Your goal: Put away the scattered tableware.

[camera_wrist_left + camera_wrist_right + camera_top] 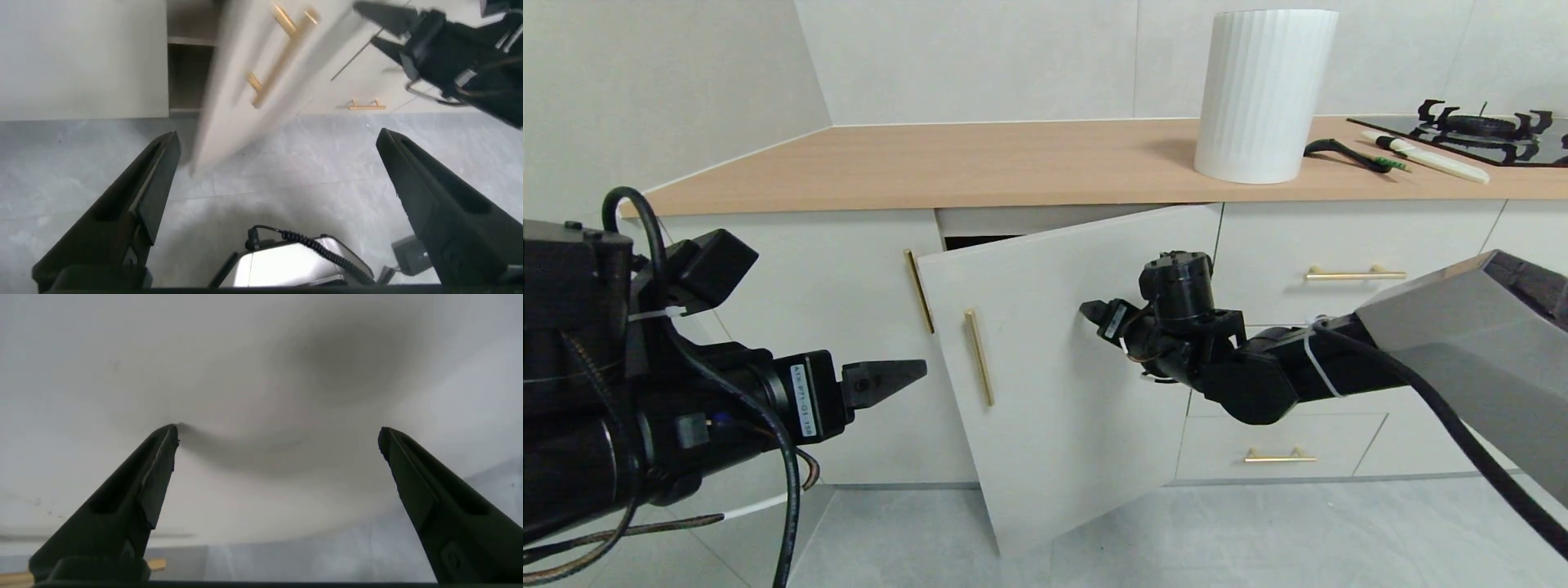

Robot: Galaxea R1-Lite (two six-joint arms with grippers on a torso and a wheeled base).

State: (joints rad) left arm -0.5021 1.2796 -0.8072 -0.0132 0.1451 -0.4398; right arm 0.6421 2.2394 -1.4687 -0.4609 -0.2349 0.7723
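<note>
The right end effector (1098,314), spread wide, sits against the face of the ajar cabinet door (1062,384), perhaps touching it. The left end effector (907,374) (also wide open) hangs near the door's handle (978,357). Up beyond the right end effector, a white knife (1429,159) and black utensil (1343,153) lie on the table (931,167) beside a ribbed container (1262,94).

Spread end effector (278,140) near ajar cabinet door (237,90)

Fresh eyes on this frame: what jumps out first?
The half-open cabinet door under the counter, with the right gripper open close against its front face. Next, the tall white ribbed container on the counter's right part, a knife lying beside the stove. The left gripper hangs open, low on the left.
</note>
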